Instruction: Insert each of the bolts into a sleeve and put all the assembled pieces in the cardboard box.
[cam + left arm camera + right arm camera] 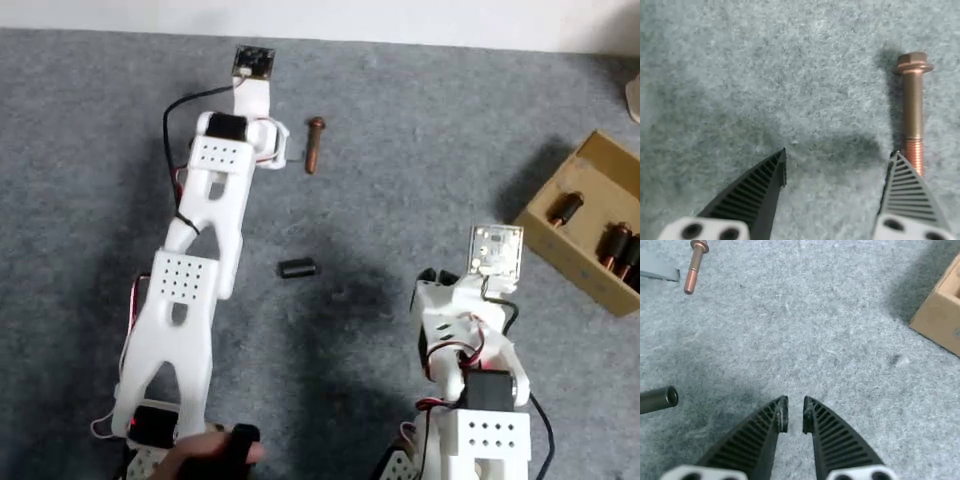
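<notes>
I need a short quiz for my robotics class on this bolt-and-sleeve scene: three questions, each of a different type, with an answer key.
1. True or false: the loose bolt lies inside the cardboard box.
2. Multiple choice: which is closest to the bolt? A) the left gripper B) the right gripper C) the black sleeve
3. Fill in the blank: the left gripper's jaws stand ___ (open or shut).

Key
1. False. It lies on the grey mat, well away from the box.
2. A. One of its fingers is right beside the bolt's threaded end.
3. Open, wide apart, with nothing between them.
</notes>
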